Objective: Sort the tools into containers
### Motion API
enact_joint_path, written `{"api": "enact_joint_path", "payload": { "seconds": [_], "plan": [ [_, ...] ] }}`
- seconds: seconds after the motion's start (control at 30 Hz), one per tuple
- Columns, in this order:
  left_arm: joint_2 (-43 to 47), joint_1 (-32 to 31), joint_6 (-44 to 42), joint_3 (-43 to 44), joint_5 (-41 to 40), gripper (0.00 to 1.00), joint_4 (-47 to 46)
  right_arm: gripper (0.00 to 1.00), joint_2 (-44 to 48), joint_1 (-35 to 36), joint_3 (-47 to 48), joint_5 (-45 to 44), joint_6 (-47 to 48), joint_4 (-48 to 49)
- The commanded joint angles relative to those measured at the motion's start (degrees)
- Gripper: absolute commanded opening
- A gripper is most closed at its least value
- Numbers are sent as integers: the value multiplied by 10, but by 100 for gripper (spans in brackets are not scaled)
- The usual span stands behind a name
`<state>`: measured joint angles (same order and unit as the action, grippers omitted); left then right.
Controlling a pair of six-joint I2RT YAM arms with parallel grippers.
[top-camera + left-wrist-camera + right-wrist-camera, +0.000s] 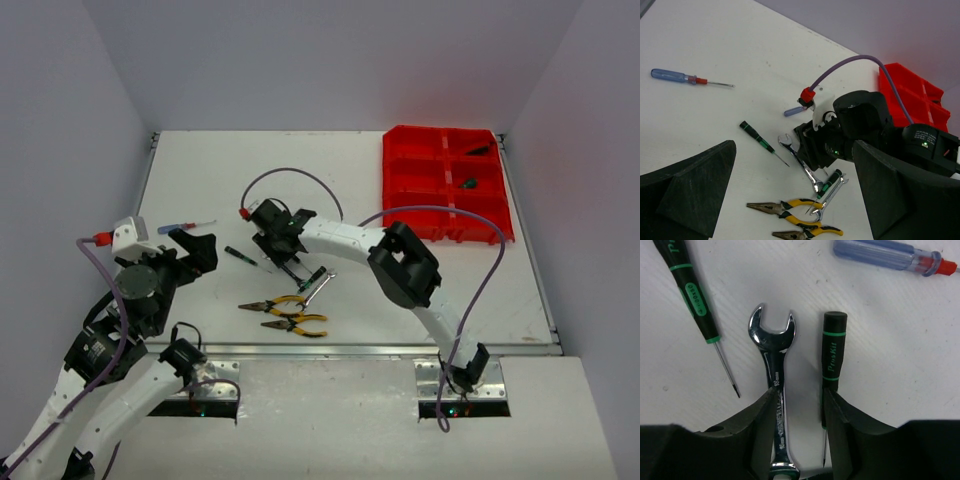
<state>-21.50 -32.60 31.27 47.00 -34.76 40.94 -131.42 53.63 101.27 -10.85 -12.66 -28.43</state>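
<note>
A white surface (pixel 200 170) walled in by pale panels carries the tools, with the red tray (pixel 405 195) of open compartments at its far right corner. Two compartments in the tray's right column hold small dark-and-green items, too small to identify. The rest of the tools lie loose near the middle and left of the surface, well apart from the tray. The right hand (pixel 799 397) is down over this cluster with its fingers (pixel 752 430) apart. A silver wrench (pixel 774 347) lies lengthwise between them, its open-ended head pointing away from the wrist, with its shaft just beside the finger on the left of the right wrist view. A black screwdriver with green bands (pixel 832 352) lies parallel to the wrench, its handle at the other finger's tip and its thin shaft running down inside the gap. A second black-and-green screwdriver (pixel 694 292) lies further to the left, and a blue-handled screwdriver (pixel 880 252) with a red collar lies beyond. A second wrench (pixel 831 196) rests near the first, toward the arms' bases. Nearer still lie two yellow-handled pliers (pixel 275 305) (pixel 297 325), side by side with their noses pointing left. The left hand (pixel 794 147) hangs above the left part of the surface with its fingers spread wide and holding nothing. Another blue screwdriver (pixel 675 76) lies close to it.
</note>
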Motion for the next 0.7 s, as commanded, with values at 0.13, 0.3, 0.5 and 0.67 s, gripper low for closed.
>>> {"api": "enact_joint_path", "payload": {
  "seconds": [0.13, 0.3, 0.5, 0.67],
  "plan": [
    [3, -1, -12, -2, 8, 100, -26, 40, -19, -25, 40, -8, 12, -17],
    [6, -1, -13, -2, 9, 100, -27, 38, -24, -34, 37, -2, 12, -20],
    [9, -2, -14, -2, 10, 100, -28, 41, 21, -39, 15, 25, 7, -16],
    [10, -2, -14, -2, 9, 100, -28, 49, 68, -71, 9, -7, -18, -31]
  ]
}}
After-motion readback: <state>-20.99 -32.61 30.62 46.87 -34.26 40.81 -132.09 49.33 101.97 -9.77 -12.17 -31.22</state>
